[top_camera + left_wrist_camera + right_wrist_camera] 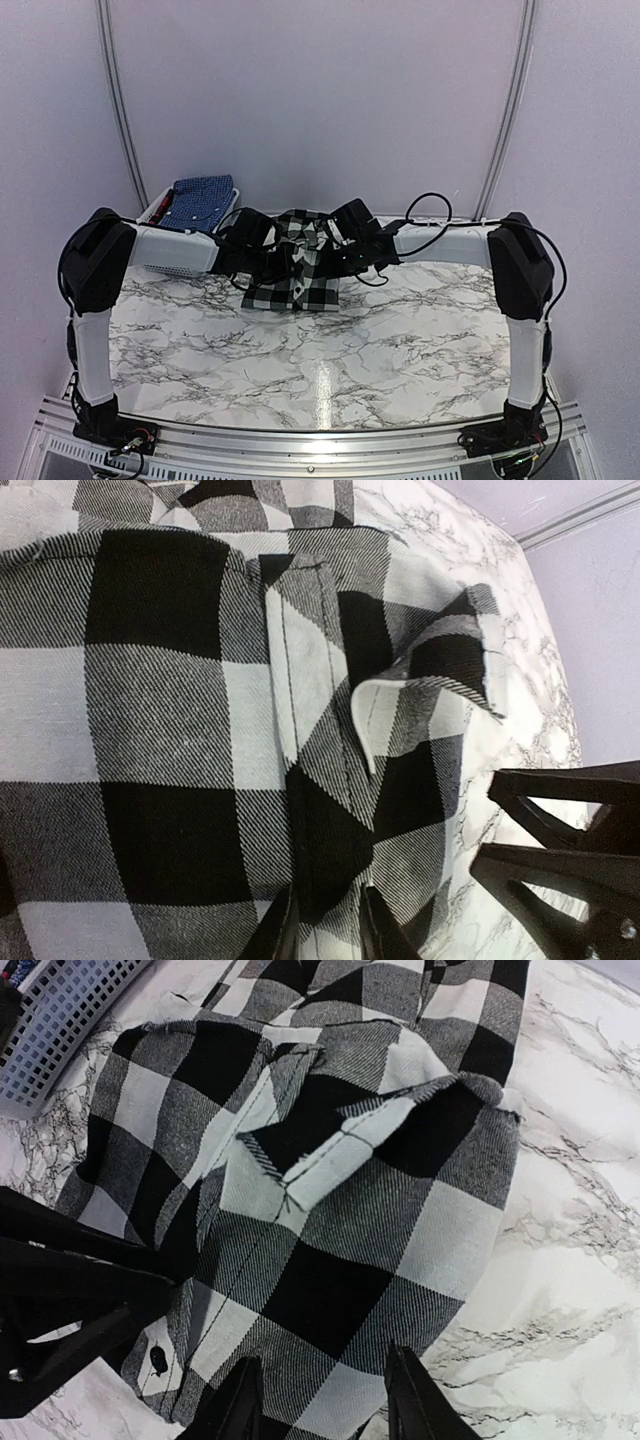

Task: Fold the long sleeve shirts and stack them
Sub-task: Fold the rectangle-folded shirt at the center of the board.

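1. Location: checked shirt [297,280] (large blk/wht checks) lies bunched at far-centre of marble table [400,340], between the two grippers.
2. Its collar [350,1135] is on top, one flap curled over so the pale underside shows. The front strip w/ a dark button [158,1358] runs down from it.
3. L gripper [328,932] reaches in from the shirt's left side. Its fingers [275,938] sit a short way apart w/ a dark fold of checked cloth between them. Can't tell if it's pinching the fold or just resting on it.
4. R gripper [322,1405] comes in from the right, tips part open over the shirt's edge w/ cloth lying flat under the gap. It's released, grasping nothing.
5. Both grippers are close together over the shirt. In L wrist view the R gripper's blk tips sit just beside the cloth, above bare marble.
6. Blue shirt [203,200] w/ fine print lies flat, approx rectangular, on top of the wht slotted basket [155,210] at far-left of table, behind the L arm.
7. R wrist view: checked shirt's edge is near the basket wall. Can't tell if they touch.
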